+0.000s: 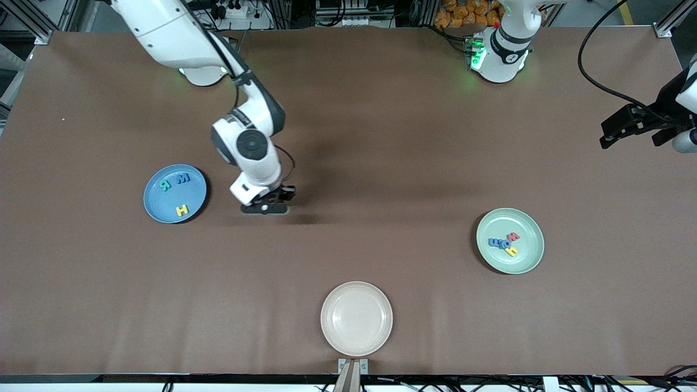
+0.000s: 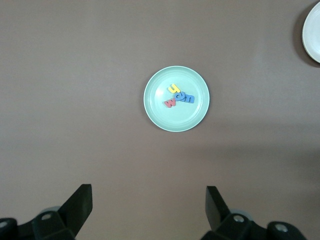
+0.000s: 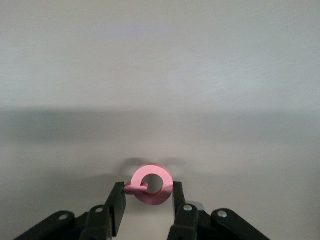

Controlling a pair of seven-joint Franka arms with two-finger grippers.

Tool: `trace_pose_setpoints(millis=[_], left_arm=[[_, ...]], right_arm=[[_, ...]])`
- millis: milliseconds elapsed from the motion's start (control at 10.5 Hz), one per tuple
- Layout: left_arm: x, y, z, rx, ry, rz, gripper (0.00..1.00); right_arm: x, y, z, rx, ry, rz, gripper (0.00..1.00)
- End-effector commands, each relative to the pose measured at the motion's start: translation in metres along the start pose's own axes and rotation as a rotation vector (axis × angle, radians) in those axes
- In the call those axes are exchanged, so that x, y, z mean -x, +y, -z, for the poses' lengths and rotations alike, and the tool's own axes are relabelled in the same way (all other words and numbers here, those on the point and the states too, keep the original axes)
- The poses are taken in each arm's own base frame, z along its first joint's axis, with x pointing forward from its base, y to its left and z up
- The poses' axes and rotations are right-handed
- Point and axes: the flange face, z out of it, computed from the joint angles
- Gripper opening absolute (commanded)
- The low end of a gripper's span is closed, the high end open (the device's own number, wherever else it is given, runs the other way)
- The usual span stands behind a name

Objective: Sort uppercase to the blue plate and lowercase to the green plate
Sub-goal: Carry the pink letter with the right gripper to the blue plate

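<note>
My right gripper (image 1: pixel 265 207) is low over the bare table beside the blue plate (image 1: pixel 158 204). In the right wrist view its fingers (image 3: pixel 116 200) are shut on the red Q (image 3: pixel 152 184), which lies flat between them. The blue plate holds the teal-green R (image 1: pixel 165 185), blue M (image 1: pixel 183 178) and yellow H (image 1: pixel 182 209). The green plate (image 1: pixel 523 258) holds the red w (image 1: pixel 513 236), blue m (image 1: pixel 495 242), yellow h (image 1: pixel 512 251) and a small blue rounded letter among them. My left gripper (image 1: pixel 610 136) waits open and empty, high over the left arm's end of the table. The left wrist view shows the green plate (image 2: pixel 165 120) below it.
A cream-white plate (image 1: pixel 356 318) lies near the table's edge closest to the front camera, and it shows at the edge of the left wrist view (image 2: pixel 312 32). A black cable hangs by the left arm.
</note>
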Motion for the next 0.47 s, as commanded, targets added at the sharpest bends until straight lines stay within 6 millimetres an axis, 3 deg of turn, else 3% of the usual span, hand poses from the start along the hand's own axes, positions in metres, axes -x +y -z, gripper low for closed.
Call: trace_pose_setpoints(millis=[0, 190, 380], left_arm=[[0.001, 0.004, 0.003, 0.021, 0.004, -0.007, 1.00], [0.000, 0.005, 0.002, 0.021, 0.004, -0.009, 1.00], [0.000, 0.005, 0.002, 0.021, 0.002, -0.009, 1.00]], right_arm=[[0.002, 0.083, 0.021, 0.026, -0.029, 0.120, 0.36], [-0.004, 0.164, 0.033, 0.055, -0.094, 0.195, 0.36], [0.007, 0.231, 0.033, 0.000, -0.133, 0.250, 0.36]])
